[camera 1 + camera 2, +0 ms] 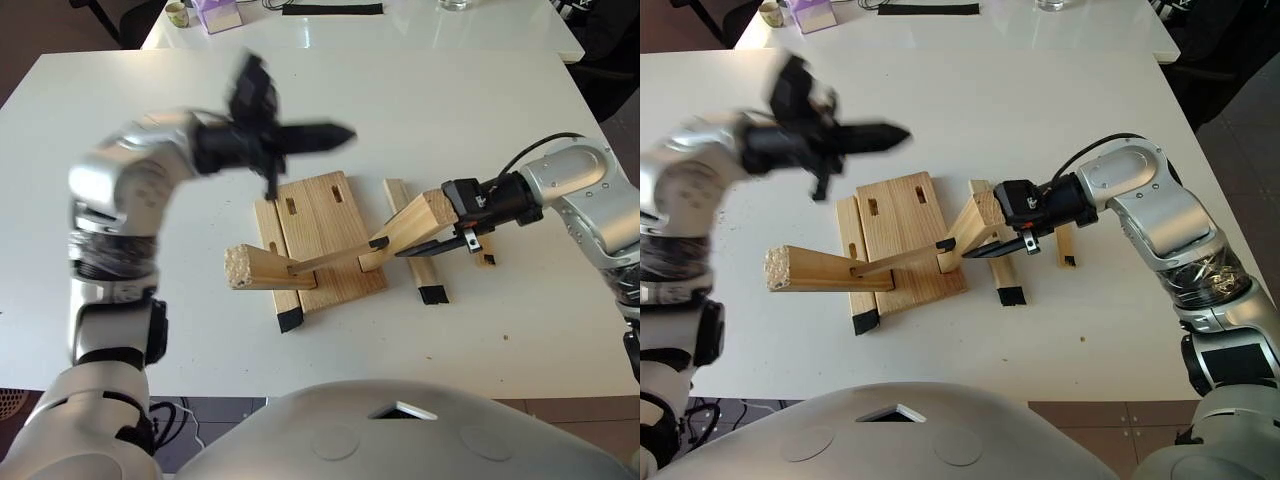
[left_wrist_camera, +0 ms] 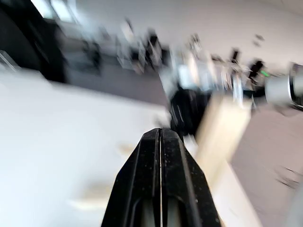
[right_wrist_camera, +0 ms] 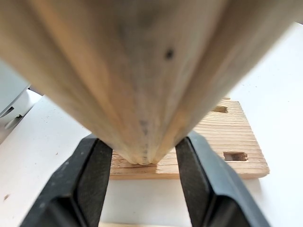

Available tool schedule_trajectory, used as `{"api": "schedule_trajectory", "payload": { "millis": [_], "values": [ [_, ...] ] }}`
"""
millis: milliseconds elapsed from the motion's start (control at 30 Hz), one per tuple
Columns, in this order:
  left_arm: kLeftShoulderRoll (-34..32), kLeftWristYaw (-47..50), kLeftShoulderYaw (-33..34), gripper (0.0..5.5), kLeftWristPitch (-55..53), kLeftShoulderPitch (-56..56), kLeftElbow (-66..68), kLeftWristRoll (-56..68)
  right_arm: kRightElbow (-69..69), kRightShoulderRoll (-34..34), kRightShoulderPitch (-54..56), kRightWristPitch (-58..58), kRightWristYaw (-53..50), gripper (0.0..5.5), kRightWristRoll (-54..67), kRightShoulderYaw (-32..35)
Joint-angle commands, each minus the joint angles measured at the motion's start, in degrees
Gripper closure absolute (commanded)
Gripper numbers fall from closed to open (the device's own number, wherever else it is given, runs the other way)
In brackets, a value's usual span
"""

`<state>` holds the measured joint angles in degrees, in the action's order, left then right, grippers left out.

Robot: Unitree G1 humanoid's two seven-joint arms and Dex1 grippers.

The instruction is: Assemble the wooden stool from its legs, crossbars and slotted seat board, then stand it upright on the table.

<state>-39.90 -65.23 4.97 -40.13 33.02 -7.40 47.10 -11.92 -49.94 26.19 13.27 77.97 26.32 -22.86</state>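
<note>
**Right gripper holds a stool leg**

The right gripper (image 1: 420, 235) squeezes one leg (image 1: 415, 218), tipped up to fit the crossbar (image 1: 330, 262) over the seat board (image 1: 325, 215). The left gripper (image 1: 325, 133) hangs above, pinched shut, holding nothing.

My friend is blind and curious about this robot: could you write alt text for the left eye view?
The right end effector grips one wooden leg, joined by a thin crossbar to a second leg, the pair stretching across the slotted seat board on a white table. The left end effector, shut, hovers above the board's far edge.
</note>
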Motion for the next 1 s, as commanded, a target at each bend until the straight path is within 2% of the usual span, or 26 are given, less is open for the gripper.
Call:
{"api": "schedule_trajectory", "payload": {
  "millis": [33,100,167,300,500,700,1000],
  "values": [
    [-13.24,-5.82,1.29,5.5,11.16,-16.34,-0.07,-14.06,-0.65,-2.62,-7.57,5.01,-1.2,3.51,-6.15,-3.95],
    [-17.54,-8.58,0.73,5.5,19.49,-27.3,-0.98,-21.05,-1.74,-3.96,-9.42,5.49,-2.26,3.51,-5.21,-2.28],
    [-19.09,-9.08,1.16,5.22,26.37,-37.21,-2.87,-26.43,-2.85,-5.23,-11.02,6.2,-3.07,3.51,-3.99,-0.43],
    [-17.19,-8.48,3.07,5.17,26.25,-45.86,-12.84,-24.13,-3.72,-6.04,-11.93,7.59,-3.68,3.51,-2.41,1.92],
    [-13.98,-4.23,3.68,5.17,18.75,-41.8,-22.24,-13.86,-3.43,-5.63,-10.75,8.38,-2.97,3.51,-2.65,1.33],
    [-13.09,-2.57,2.27,5.17,15.38,-39.33,-25.37,-10.67,-3.77,-5.41,-10.65,8.45,-2.64,3.51,-2.73,0.63],
    [-9.58,-1.04,-6.28,5.17,13.78,-34.02,-25.2,-14.98,-4.11,-2.55,-7.97,9.32,-2.12,3.51,-3.82,-2.81]
  ]
}}
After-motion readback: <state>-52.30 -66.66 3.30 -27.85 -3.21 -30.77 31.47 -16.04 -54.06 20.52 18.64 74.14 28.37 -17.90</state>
